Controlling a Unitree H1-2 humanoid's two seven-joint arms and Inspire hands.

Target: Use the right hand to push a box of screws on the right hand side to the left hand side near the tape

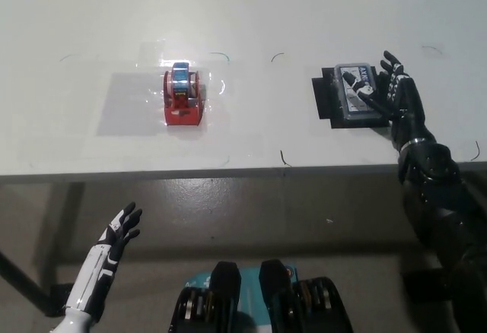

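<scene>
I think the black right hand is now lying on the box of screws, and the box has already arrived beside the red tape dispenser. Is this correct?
Not quite. The right hand is beside the box of screws, with only its thumb over it, and the head view shows the box on its black mat at the table's right, far from the red tape dispenser. The left hand rests open below the table edge.

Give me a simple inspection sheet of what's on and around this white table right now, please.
Surface: white table, faint pen marks.
Job's things: grey plastic box of screws on a black mat, at right; red tape dispenser at left, far apart.
Clutter: nothing seen.
Hands: black right hand open, fingers spread just right of the box, only the thumb over it; white left hand open, idle below the table edge.
Cables: nothing seen.
Surroundings: brown floor.
</scene>
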